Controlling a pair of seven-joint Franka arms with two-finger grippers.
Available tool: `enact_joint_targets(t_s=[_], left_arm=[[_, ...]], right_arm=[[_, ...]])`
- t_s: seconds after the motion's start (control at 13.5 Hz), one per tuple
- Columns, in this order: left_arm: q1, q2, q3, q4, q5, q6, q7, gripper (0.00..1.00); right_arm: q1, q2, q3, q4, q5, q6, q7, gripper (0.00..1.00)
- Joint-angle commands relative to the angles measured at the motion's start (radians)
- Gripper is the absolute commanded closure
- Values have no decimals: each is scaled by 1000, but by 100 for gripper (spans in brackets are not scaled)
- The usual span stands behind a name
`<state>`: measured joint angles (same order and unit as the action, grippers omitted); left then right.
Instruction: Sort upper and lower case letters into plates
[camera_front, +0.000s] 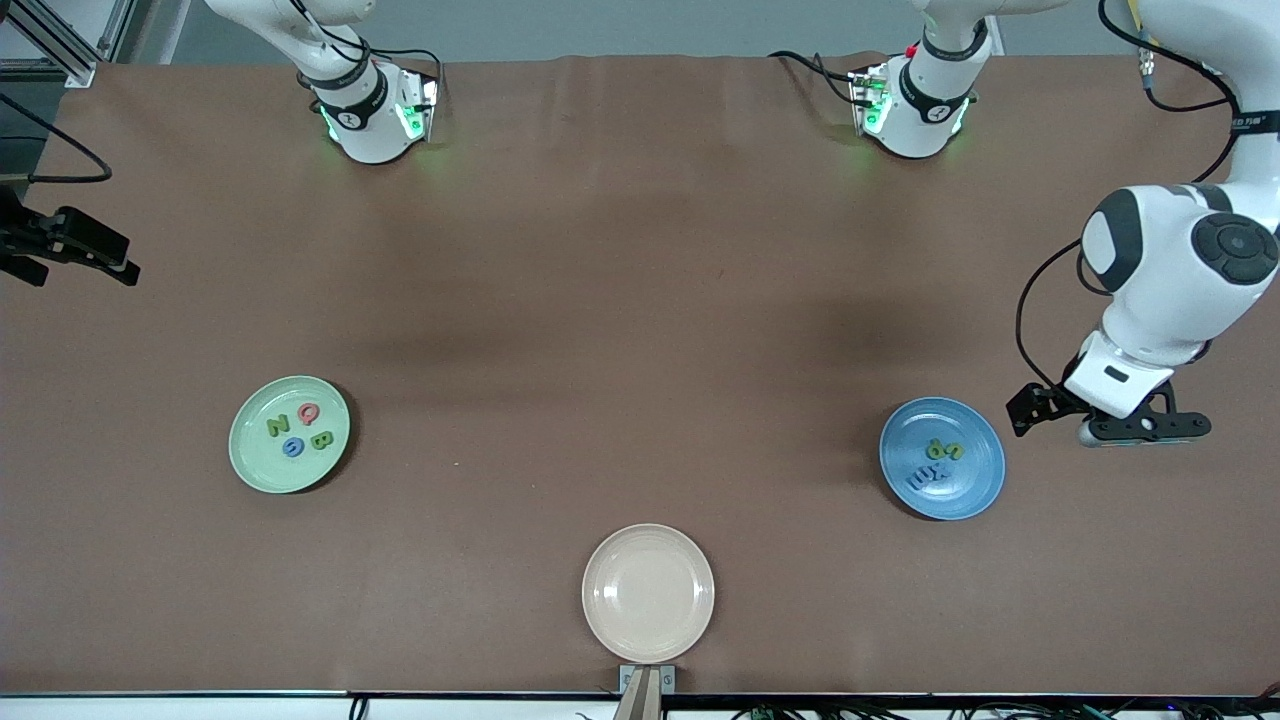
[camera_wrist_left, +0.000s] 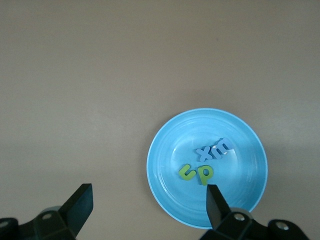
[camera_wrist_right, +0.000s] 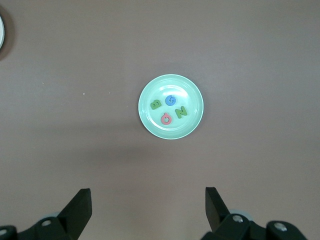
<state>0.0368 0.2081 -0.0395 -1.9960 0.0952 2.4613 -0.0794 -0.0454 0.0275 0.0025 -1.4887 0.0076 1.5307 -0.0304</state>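
Nearest the front camera sits a cream-beige plate (camera_front: 648, 592), bare, with nothing left on it to sort. Toward the right arm's end of the counter (camera_front: 600, 300) lies the mint green plate (camera_front: 289, 434), carrying four capitals: a green N (camera_front: 278, 425), a red Q (camera_front: 308, 413), a blue G (camera_front: 292, 447) and a green B (camera_front: 322, 439). Toward the left arm's end lies the blue plate (camera_front: 942, 458), holding four small letters: a blue x (camera_wrist_left: 202, 152), a blue m (camera_wrist_left: 221, 147), a green u (camera_wrist_left: 187, 172) and a green p (camera_wrist_left: 205, 173). No loose letter shows anywhere on the counter, so the sorting looks finished. Left pincer (camera_front: 1140, 428) hangs just beside the blue plate, released and holding nothing, its fingers spread wide in the left wrist view. Right pincer (camera_wrist_right: 148, 205) is likewise spread and empty, high over the counter with the green plate well below it; the front view shows only a dark part at that end's edge.
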Motion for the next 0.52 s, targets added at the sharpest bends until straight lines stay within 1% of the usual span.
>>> enact_joint_targets(t_s=[0.0,0.22,0.3,0.44], left_arm=[[-1,-84,-7,20,18,-123,10,0],[-1,-150,-42,100,9,-333,3,0],[-3,-168,-43,124,6,-405,6,0],[-3,-225,-72,144,3,-499,4,0]], right_arm=[[-16,-3,14,11,-5,-12,12,0],[-11,-5,17,8,-5,-21,12,0],[-13,-8,17,5,-5,-23,12,0],[-13,-9,16,4,-5,-24,12,0]])
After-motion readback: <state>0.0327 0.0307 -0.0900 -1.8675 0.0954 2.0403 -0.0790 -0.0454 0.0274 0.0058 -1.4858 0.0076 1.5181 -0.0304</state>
